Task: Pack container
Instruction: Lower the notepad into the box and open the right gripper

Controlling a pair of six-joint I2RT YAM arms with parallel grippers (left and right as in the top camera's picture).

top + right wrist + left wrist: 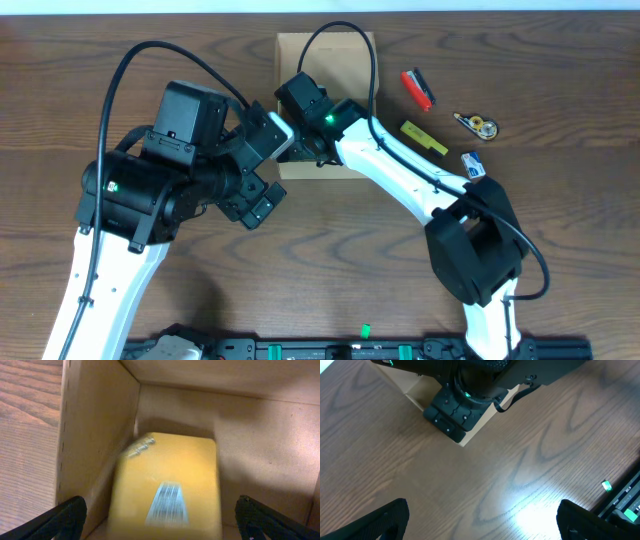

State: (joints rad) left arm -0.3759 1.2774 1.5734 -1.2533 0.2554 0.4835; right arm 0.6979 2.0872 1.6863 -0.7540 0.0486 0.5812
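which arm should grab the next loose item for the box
Probably right: the red item, yellow marker and tape roller lie right of the container, nearer the right gripper; the left gripper hangs open left of it.

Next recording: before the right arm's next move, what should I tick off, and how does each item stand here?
1. Right claw open, clear of the yellow item: ok, its fingers stand wide on either side.
2. Yellow item inside the container: ok; it is blurred, so whether it lies flat: cannot tell.
3. Left claw open and empty over bare table: ok.
4. Gap between the two wrists beside the container: cannot tell; they overlap from overhead.
5. Everything packed: not ok; red item, yellow-green marker, tape dispenser and blue-and-white item lie on the table.
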